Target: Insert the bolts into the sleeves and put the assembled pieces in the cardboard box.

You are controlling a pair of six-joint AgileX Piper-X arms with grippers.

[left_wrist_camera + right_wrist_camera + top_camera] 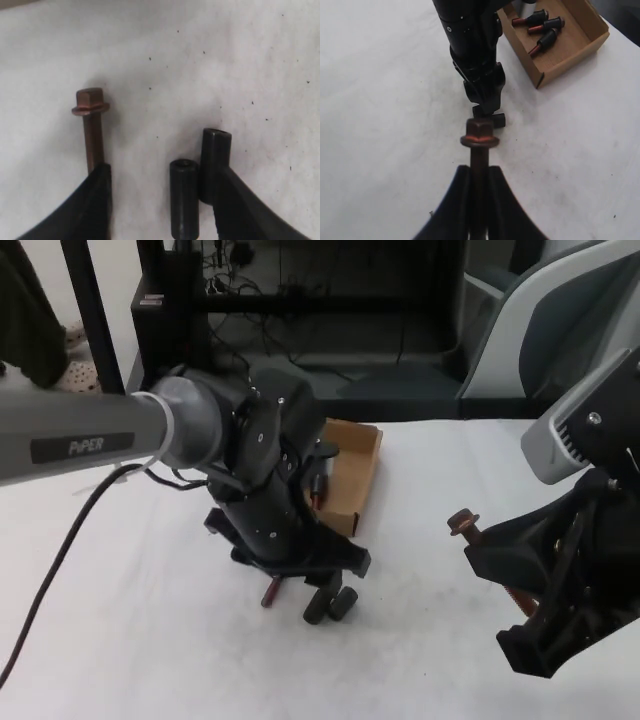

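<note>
Three assembled pieces [542, 29] lie in the box [572, 62] (far edge of the tabletop [380, 100]). Right fingers [461, 200] are clamped on a bolt [479, 139]. Left fingers [95, 200], apart, stand over two loose sleeves [184, 195] and a second bolt [92, 125] mid-tabletop, pending assembly.

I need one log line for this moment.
left gripper: open over two sleeves | right gripper: holds bolt | cardboard box: three assembled pieces
</note>
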